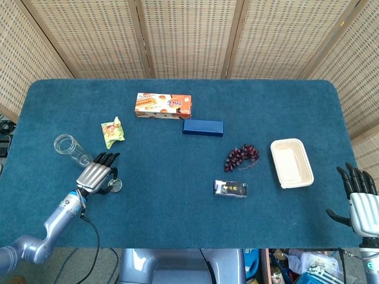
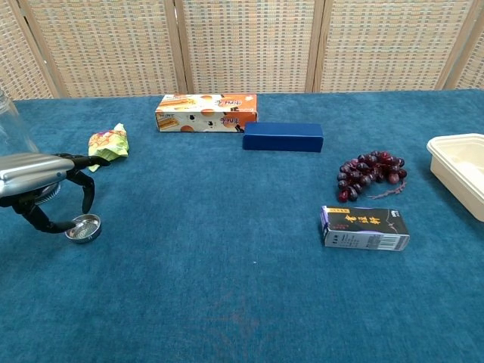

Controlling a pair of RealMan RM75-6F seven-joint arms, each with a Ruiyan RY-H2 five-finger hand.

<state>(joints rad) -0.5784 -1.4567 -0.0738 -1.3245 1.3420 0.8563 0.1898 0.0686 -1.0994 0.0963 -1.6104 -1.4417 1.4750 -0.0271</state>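
Note:
My left hand [image 1: 96, 176] hovers low over the blue table near its front left, fingers spread and arched. A small round metal dish [image 1: 115, 185] lies just under the fingertips. In the chest view the left hand [image 2: 39, 178] reaches in from the left, and its thumb and fingers bracket the metal dish [image 2: 83, 228] without clearly touching it. A clear glass jar [image 1: 70, 148] lies just behind the hand. My right hand [image 1: 359, 199] hangs off the table's front right corner with its fingers straight and apart, holding nothing.
A green snack packet [image 1: 112, 131], an orange biscuit box [image 1: 163, 105] and a dark blue box [image 1: 203, 127] lie at the back left and middle. Purple grapes [image 1: 241, 156], a small black box [image 1: 230, 189] and an empty white tray [image 1: 291, 164] sit on the right.

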